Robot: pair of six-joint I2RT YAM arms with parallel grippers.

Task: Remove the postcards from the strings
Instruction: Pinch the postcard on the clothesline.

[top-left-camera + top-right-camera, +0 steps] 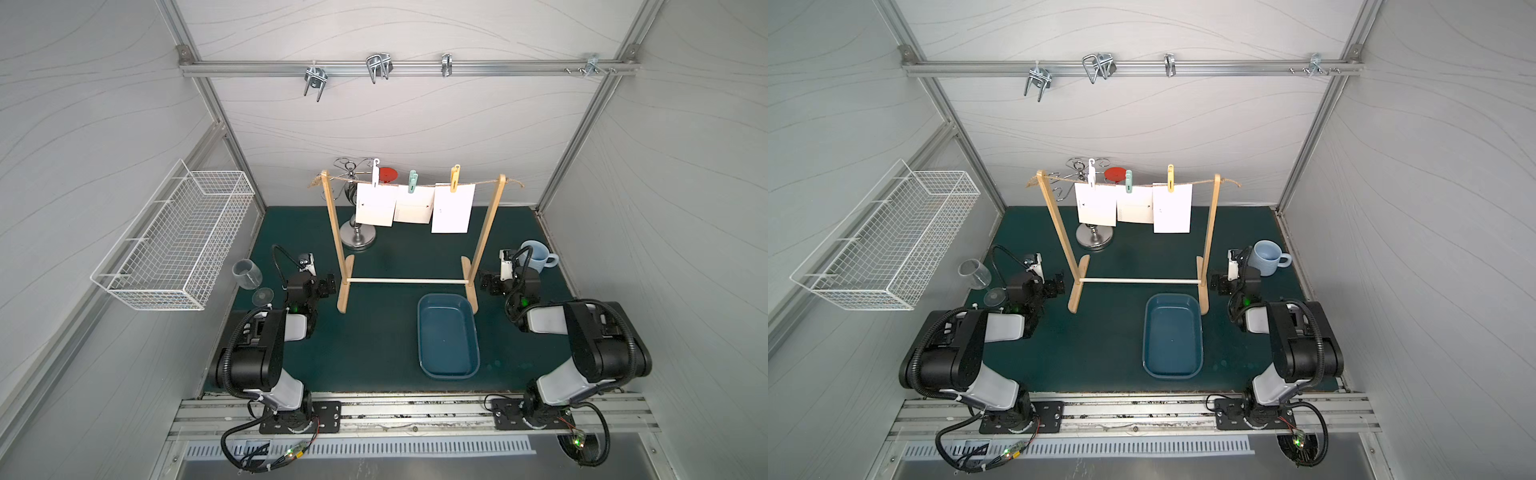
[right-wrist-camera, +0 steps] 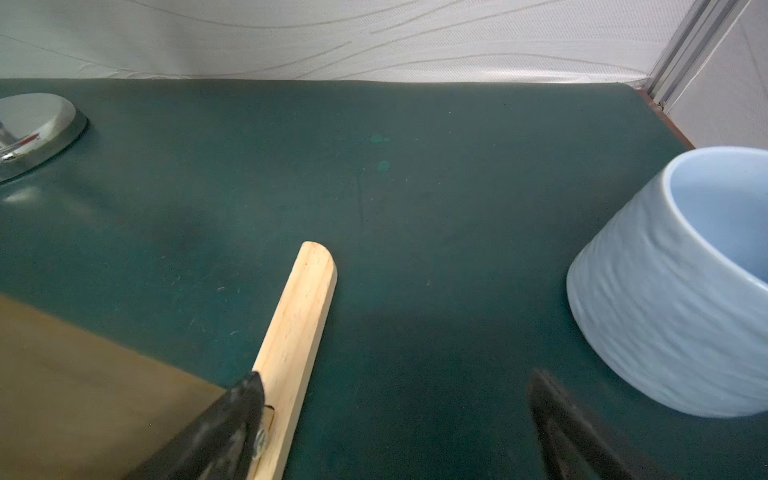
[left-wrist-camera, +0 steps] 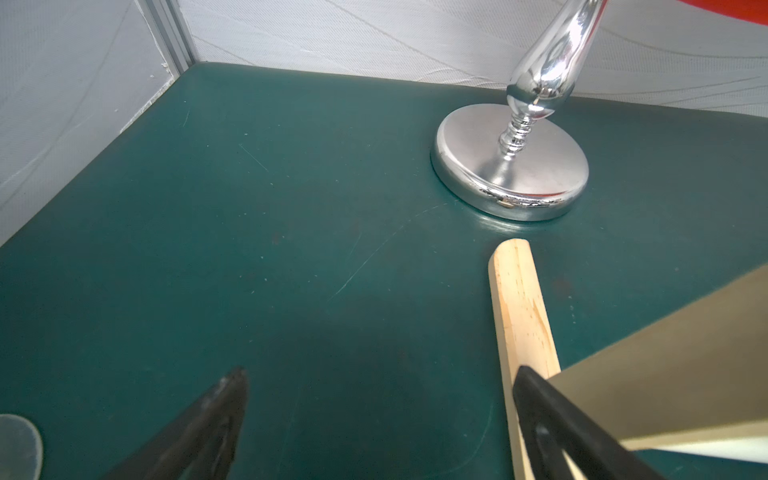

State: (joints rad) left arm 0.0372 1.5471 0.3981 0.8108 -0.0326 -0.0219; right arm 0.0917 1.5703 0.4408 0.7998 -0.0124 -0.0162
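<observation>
Left wrist view: left hand (image 3: 380,374) spread wide, empty, low over the worktop (image 3: 291,208), rack foot (image 3: 519,299) just beside it; three postcards (image 1: 415,208) hang on the string (image 1: 478,183), high above and between both hands, each under a peg (image 1: 412,181); right hand (image 2: 397,376) likewise agape, holding nothing, mug (image 2: 665,291) near its outer side. Step, judged: none begun. Next: raise a hand to card height, pinch a lower edge, pull down clear of the peg.

A blue tray (image 1: 448,336) lies on the green mat (image 1: 374,332). Behind it stands a chrome stand (image 1: 358,239), right of it a pale mug (image 1: 536,255), left of it a clear glass (image 1: 247,274).
</observation>
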